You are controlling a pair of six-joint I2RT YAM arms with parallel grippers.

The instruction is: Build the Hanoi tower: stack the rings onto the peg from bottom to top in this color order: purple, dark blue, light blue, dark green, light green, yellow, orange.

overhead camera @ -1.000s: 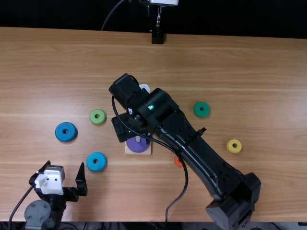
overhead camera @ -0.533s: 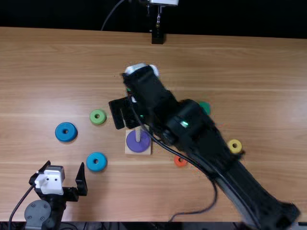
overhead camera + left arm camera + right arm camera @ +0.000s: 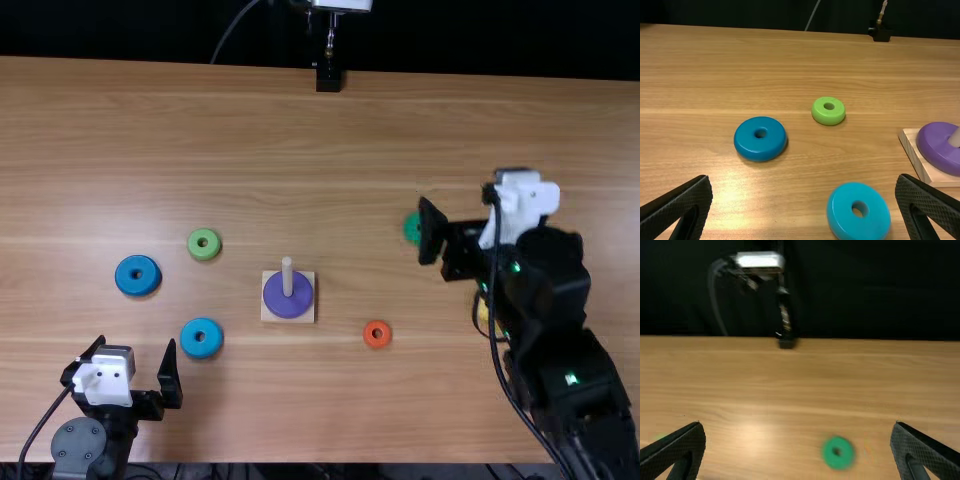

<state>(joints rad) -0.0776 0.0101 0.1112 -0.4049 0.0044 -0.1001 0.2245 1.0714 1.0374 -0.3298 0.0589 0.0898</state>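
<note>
In the top view, on the upright peg [image 3: 288, 270] and flat against the pale square base [image 3: 309, 317], the purple ring [image 3: 276, 298], with bare peg rising above. Off the base's near right corner, flat on the light brown worktop [image 3: 400, 130], the orange ring [image 3: 367, 335]. Past the base's left edge, nearer to the worktop's near edge, the light blue ring [image 3: 190, 339]. Beyond the base's far left corner, the light green ring [image 3: 194, 246]; farther left, between the worktop's near and far edges, the dark blue ring [image 3: 124, 277]. Out past the base's far right corner, partly hidden by the right gripper [image 3: 458, 246], the dark green ring [image 3: 411, 229]; off the base's right edge, well apart and mostly under the right arm [image 3: 570, 365], the yellow ring [image 3: 485, 314]. In the right wrist view, right gripper spread wide, fingers [image 3: 677, 447] far apart, with the dark green ring on the worktop farther off. At the worktop's near edge, toward the left, the left gripper [image 3: 136, 343], also wide, with a broad gap between its fingers in the left wrist view. Just beyond the worktop's far edge, a small metal stand [image 3: 330, 38], with its black foot at that edge.
</note>
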